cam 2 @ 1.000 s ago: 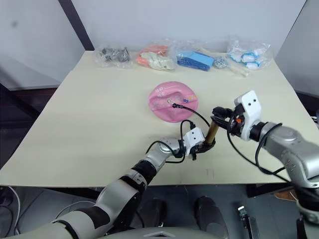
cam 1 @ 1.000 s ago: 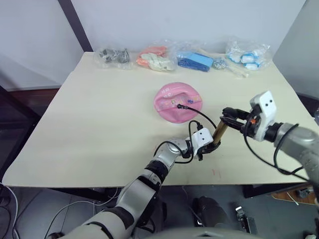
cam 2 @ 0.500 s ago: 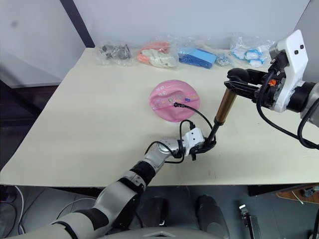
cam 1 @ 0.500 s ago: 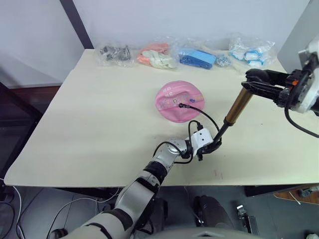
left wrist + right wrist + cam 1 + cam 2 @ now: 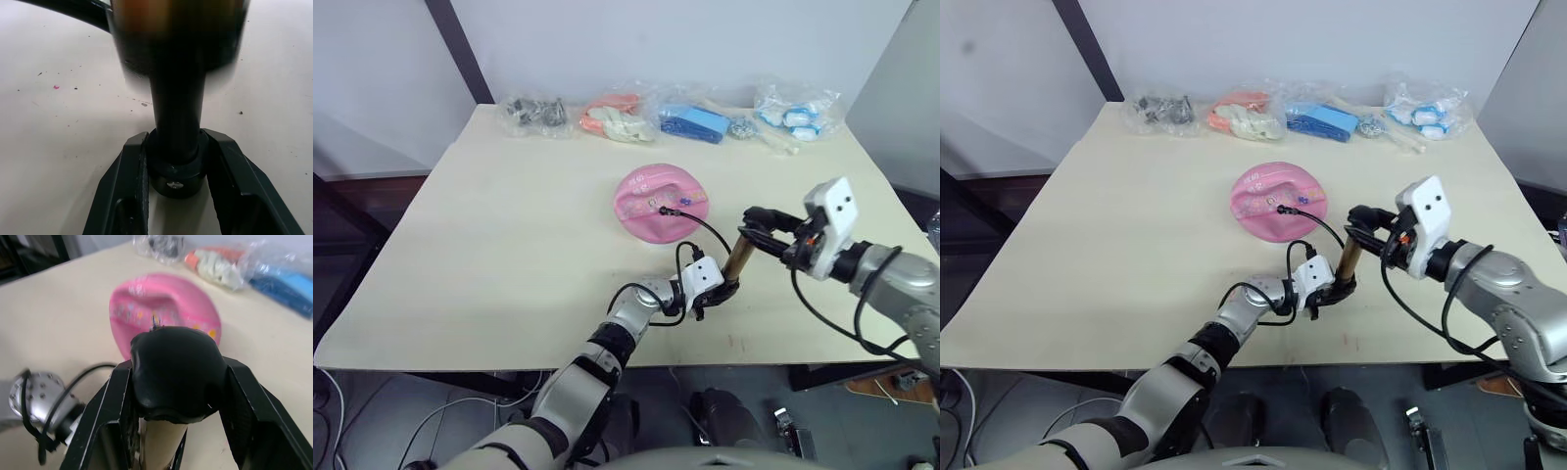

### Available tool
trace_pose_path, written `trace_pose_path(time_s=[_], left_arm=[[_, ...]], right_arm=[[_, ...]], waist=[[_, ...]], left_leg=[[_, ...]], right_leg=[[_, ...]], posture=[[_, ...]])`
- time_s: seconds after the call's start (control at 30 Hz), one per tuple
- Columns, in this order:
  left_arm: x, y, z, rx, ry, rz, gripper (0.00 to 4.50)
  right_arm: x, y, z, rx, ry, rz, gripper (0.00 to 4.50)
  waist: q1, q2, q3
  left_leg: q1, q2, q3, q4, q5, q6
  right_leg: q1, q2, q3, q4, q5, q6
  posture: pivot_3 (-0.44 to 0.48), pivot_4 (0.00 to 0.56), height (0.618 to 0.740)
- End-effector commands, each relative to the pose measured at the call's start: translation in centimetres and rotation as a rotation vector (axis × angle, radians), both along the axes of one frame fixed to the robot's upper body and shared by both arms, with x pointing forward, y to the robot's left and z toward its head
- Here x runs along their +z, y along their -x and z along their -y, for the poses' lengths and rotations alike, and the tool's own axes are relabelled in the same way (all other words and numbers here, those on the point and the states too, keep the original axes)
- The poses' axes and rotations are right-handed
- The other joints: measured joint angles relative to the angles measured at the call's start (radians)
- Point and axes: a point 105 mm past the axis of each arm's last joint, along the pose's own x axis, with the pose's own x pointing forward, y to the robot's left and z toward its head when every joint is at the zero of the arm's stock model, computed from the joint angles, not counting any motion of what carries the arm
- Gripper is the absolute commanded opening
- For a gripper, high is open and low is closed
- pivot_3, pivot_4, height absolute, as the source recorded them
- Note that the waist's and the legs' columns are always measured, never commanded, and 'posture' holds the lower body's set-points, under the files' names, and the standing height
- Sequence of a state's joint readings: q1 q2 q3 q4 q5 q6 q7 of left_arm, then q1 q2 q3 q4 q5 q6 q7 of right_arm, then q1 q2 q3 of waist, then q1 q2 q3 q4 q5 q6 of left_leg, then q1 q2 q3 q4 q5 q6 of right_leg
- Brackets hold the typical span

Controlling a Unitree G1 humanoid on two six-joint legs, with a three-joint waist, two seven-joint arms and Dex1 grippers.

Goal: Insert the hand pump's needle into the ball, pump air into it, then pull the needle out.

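Observation:
The pink ball (image 5: 658, 201) lies limp and dented at the table's middle. The needle (image 5: 665, 210) sits in its top, and a thin black hose (image 5: 710, 229) curves from it down to the hand pump (image 5: 736, 262). The pump stands tilted near the front edge, its bronze tube short. My left gripper (image 5: 722, 290) is shut on the pump's black base (image 5: 176, 164). Above, my right gripper (image 5: 757, 217) is shut on the black T-handle (image 5: 173, 372), pressed low over the tube.
Several clear plastic bags line the table's far edge: dark parts (image 5: 536, 110), orange and white items (image 5: 615, 116), blue items (image 5: 693, 122) and blue-white items (image 5: 793, 112). The table's front edge (image 5: 724, 364) runs close in front of the pump.
Half a second ago my right gripper held the handle raised high with the rod drawn out. It has since pushed the handle and the tube back down over the rod. The left gripper stayed on the base.

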State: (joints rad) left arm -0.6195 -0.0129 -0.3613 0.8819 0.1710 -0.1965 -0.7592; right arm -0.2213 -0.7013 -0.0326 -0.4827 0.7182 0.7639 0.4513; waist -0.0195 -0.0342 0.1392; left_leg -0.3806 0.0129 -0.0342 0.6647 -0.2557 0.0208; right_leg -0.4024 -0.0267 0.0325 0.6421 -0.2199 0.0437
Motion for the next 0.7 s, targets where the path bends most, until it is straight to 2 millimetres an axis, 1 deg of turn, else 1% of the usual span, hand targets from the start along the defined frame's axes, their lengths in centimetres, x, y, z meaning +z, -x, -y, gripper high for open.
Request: trace_pose_path(time_s=[0.03, 0.07, 0.13, 0.17, 0.27, 0.37, 0.43, 0.5, 0.57, 0.6, 0.63, 0.7], left_arm=[[-2.0, 1.3, -0.6, -0.032, -0.064, -0.058, 1.14], [-2.0, 1.3, -0.6, -0.032, -0.065, -0.058, 1.14], [-2.0, 1.3, -0.6, -0.034, -0.065, -0.059, 1.14], [-2.0, 1.3, -0.6, -0.035, -0.065, -0.059, 1.14], [-2.0, 1.4, -0.6, -0.037, -0.066, -0.065, 1.14], [-2.1, 1.4, -0.7, -0.039, -0.067, -0.069, 1.14], [-2.1, 1.4, -0.7, -0.042, -0.067, -0.071, 1.14], [-2.1, 1.5, -0.6, -0.047, -0.069, -0.072, 1.14], [-2.1, 1.5, -0.6, -0.050, -0.068, -0.074, 1.14], [-2.1, 1.5, -0.7, -0.051, -0.068, -0.075, 1.14], [-2.1, 1.5, -0.7, -0.052, -0.068, -0.075, 1.14], [-2.0, 1.5, -0.7, -0.055, -0.065, -0.075, 1.14]], right_arm=[[-8.2, 0.7, 0.6, -0.024, 0.086, -0.267, 1.71], [-9.2, 0.9, 0.6, -0.022, 0.099, -0.287, 1.71], [-9.6, 1.0, 0.4, -0.019, 0.098, -0.285, 1.71], [-8.3, 0.6, 0.4, -0.022, 0.080, -0.245, 1.71], [-2.9, -0.3, 0.7, -0.020, 0.041, -0.095, 1.71], [1.4, -0.3, 0.7, 0.003, 0.028, 0.002, 1.71], [3.6, -0.1, 0.8, 0.013, 0.022, 0.041, 1.71], [6.3, 0.4, 1.1, 0.023, 0.016, 0.093, 1.71], [8.9, 1.0, 1.6, 0.030, 0.007, 0.146, 1.71], [10.1, 1.3, 1.8, 0.033, 0.002, 0.167, 1.71], [11.4, 1.7, 2.0, 0.035, -0.004, 0.194, 1.70], [13.6, 2.4, 2.4, 0.035, -0.012, 0.236, 1.71]], waist=[[0.000, -0.001, -0.002], [0.000, -0.001, -0.004], [0.000, -0.004, -0.010], [0.000, -0.005, -0.011], [0.000, -0.003, -0.010], [0.002, 0.003, -0.005], [0.005, 0.006, -0.002], [0.007, 0.012, 0.004], [0.007, 0.015, 0.006], [0.008, 0.015, 0.006], [0.008, 0.015, 0.006], [0.008, 0.015, 0.008]], left_leg=[[0.000, 0.001, 0.000, 0.000, 0.000, 0.000], [0.000, 0.002, -0.001, -0.001, 0.000, 0.000], [0.001, 0.002, 0.000, -0.001, 0.000, 0.000], [0.001, 0.003, -0.001, -0.002, 0.000, 0.000], [0.001, 0.004, -0.001, -0.002, 0.000, 0.000], [0.000, 0.004, -0.001, -0.002, 0.000, 0.000], [-0.003, 0.004, -0.001, -0.002, 0.000, 0.000], [-0.005, 0.003, -0.001, -0.002, 0.000, 0.000], [-0.012, 0.002, -0.001, -0.002, 0.000, 0.000], [-0.014, 0.001, -0.001, -0.001, 0.000, 0.000], [-0.016, 0.001, -0.002, -0.001, 0.000, 0.000], [-0.017, -0.001, -0.002, -0.001, 0.000, 0.000]], right_leg=[[0.000, 0.001, -0.001, 0.000, 0.000, 0.000], [0.000, 0.001, -0.001, 0.000, -0.001, -0.001], [0.000, 0.002, -0.001, 0.000, -0.001, -0.002], [0.000, 0.003, -0.001, 0.000, -0.001, -0.002], [0.000, 0.004, -0.002, 0.000, -0.001, -0.003], [-0.001, 0.004, -0.001, 0.000, -0.001, -0.003], [-0.003, 0.003, -0.001, 0.000, -0.001, -0.003], [-0.004, 0.003, -0.001, 0.000, -0.001, -0.003], [-0.010, 0.003, -0.001, 0.000, 0.002, 0.001], [-0.013, 0.003, -0.001, 0.000, 0.002, 0.001], [-0.013, 0.002, -0.001, 0.000, 0.004, -0.002], [-0.013, 0.001, -0.002, -0.001, 0.004, -0.002]], posture=[[0.000, 0.150, 0.740], [0.000, 0.150, 0.740], [0.000, 0.150, 0.740], [0.000, 0.150, 0.740], [0.000, 0.150, 0.740], [0.000, 0.150, 0.740], [0.000, 0.150, 0.740], [0.000, 0.150, 0.740], [0.000, 0.150, 0.740], [0.000, 0.150, 0.740], [0.000, 0.150, 0.740], [0.000, 0.150, 0.740]])
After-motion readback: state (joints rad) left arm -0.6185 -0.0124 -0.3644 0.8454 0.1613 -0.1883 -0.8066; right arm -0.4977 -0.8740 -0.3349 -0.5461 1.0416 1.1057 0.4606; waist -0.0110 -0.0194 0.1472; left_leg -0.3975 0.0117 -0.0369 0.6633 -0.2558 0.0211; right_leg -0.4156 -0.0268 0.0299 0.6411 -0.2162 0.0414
